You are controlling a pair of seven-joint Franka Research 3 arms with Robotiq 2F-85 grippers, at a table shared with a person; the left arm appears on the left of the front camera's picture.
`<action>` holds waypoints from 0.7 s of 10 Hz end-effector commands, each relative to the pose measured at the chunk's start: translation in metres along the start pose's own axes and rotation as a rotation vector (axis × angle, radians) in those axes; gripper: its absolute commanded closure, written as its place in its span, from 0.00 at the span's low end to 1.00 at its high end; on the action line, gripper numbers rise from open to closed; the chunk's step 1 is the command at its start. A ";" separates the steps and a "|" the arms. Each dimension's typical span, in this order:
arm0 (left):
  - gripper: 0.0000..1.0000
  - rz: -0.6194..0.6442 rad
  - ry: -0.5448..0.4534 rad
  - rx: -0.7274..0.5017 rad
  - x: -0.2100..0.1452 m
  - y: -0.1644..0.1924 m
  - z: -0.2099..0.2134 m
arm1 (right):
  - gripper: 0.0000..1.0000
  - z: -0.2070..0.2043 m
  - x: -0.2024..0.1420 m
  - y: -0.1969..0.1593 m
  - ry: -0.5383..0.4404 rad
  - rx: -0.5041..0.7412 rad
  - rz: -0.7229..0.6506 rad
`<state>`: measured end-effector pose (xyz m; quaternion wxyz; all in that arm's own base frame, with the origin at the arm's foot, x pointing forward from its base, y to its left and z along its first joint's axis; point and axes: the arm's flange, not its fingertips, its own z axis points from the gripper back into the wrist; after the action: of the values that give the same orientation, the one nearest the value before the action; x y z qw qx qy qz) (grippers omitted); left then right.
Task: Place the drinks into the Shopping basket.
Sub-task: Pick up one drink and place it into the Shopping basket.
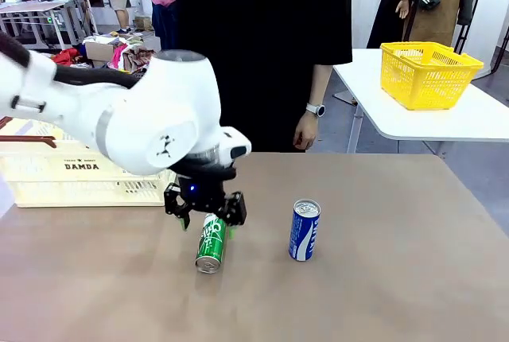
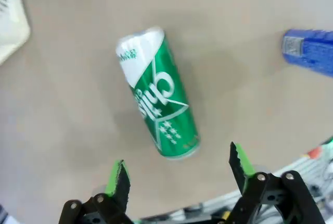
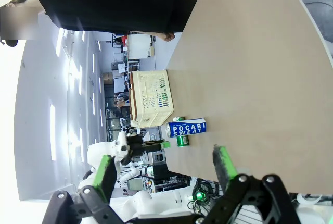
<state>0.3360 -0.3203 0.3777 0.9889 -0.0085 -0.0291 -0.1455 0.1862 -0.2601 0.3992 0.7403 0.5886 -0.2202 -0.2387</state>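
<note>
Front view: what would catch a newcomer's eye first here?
The big white robot arm reaches in from the left, its left hand open just over a green can lying on its side mid-table. Right of that, a blue can stands upright. The cream basket sits at the table's far left, behind the arm.

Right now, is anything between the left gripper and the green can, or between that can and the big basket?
Nothing visible. The left gripper hangs open right over the green can, nothing between them. Bare table lies between the can and the Shopping basket; the blue can stands on the other side.
</note>
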 end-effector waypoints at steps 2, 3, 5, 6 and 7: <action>0.00 -0.175 -0.042 -0.009 0.015 0.015 -0.038 | 0.00 0.000 0.000 0.002 -0.001 0.006 0.010; 0.00 -0.177 -0.037 -0.030 0.019 0.018 -0.053 | 0.00 0.000 0.000 0.002 -0.001 0.006 0.010; 0.00 -0.148 -0.013 -0.038 0.024 0.019 -0.075 | 0.00 0.000 0.000 0.002 -0.001 0.006 0.010; 0.00 -0.128 -0.005 -0.024 0.025 0.018 -0.078 | 0.00 0.000 0.000 0.002 -0.001 0.006 0.010; 0.00 -0.107 0.002 -0.024 0.026 0.017 -0.078 | 0.00 0.000 0.000 0.002 -0.001 0.006 0.010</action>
<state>0.3698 -0.3093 0.2972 0.9760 -0.0224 -0.0250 -0.2152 0.1863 -0.2601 0.3992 0.7403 0.5886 -0.2202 -0.2387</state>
